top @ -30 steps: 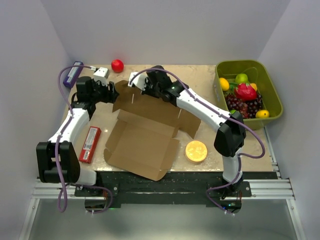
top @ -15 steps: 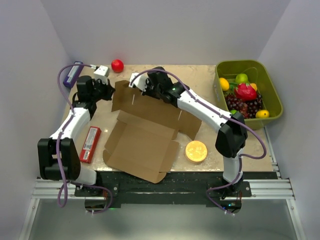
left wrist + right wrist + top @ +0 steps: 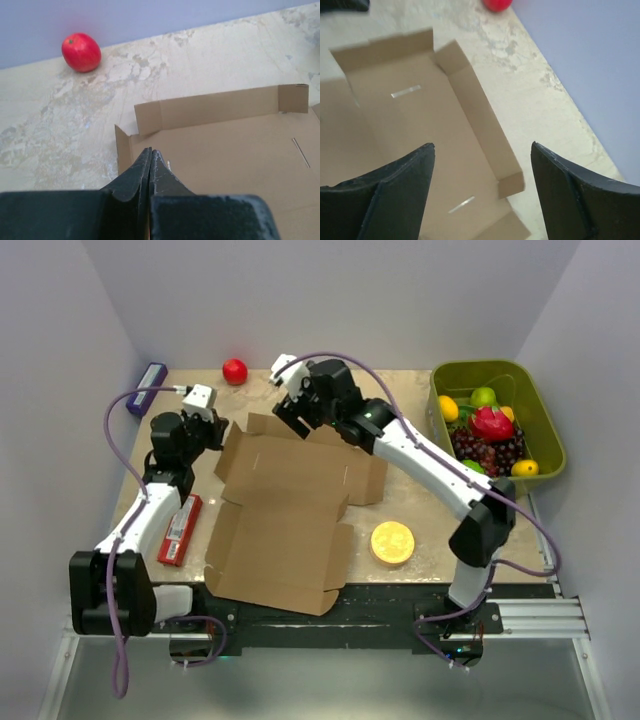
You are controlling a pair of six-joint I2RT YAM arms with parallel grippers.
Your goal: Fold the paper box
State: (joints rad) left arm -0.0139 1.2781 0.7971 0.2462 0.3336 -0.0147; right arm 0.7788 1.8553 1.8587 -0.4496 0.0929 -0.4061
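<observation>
At the near edge of the desk (image 3: 410,385) lies the paper box (image 3: 290,500), opened out almost flat, left of the middle. Its nearest panel reaches to the dark front edge of the desk. From there the cardboard runs away from the arms to a wider far panel with narrow flaps along its edges. The flaps on the near panel's sides and the strip along the far edge are tilted up a little; the rest lies flat.

Just right of the near panel, apart from it, sits a round gold disc (image 3: 392,541). On the left side a red pack (image 3: 180,528) lies beside the box, under the left arm.

Further back, the left tool (image 3: 150,152) is at the box's far left corner, its two fingers pressed together with no gap showing at the tips. The tips are well above the corner where a short flap stands up; they do not touch the cardboard.

The right tool (image 3: 481,147) hangs over the far right part of the box, its fingers spread wide and nothing between them.

To the right stands a green bin (image 3: 545,430) holding fruit. At the far edge rest a red ball (image 3: 235,371) and, in the far left corner, a purple block (image 3: 151,377)
</observation>
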